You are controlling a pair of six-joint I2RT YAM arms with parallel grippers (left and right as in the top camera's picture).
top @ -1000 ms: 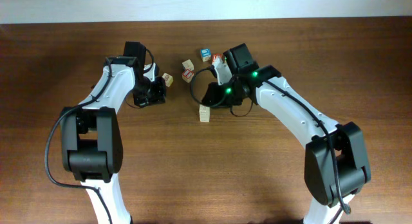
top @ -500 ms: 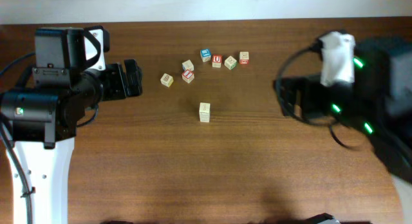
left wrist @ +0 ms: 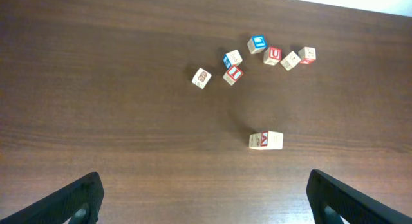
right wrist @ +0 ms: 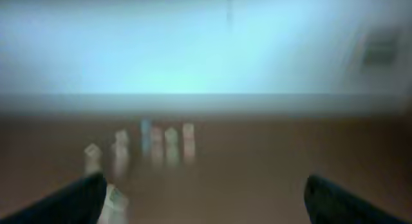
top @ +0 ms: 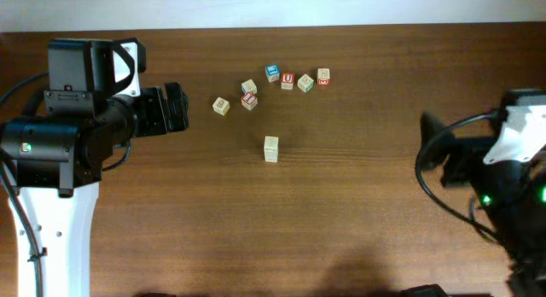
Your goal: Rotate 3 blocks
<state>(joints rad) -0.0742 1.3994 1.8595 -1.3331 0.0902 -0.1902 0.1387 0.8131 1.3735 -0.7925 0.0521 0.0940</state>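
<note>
Three pale wooden blocks are found on the table (top: 358, 237), near its middle. The tan-marked block (top: 221, 106) lies at the left, the red-lettered block (top: 248, 101) just beside it. The "A" block (top: 271, 148) is set apart, nearer the arms. Other cubes (top: 287, 78) are strung just beyond them. The left gripper (top: 177, 107) is held spread wide and empty, well left of the blocks. The right gripper (right wrist: 205, 195) is likewise parted and empty, well to their right, its own view blurred.
</note>
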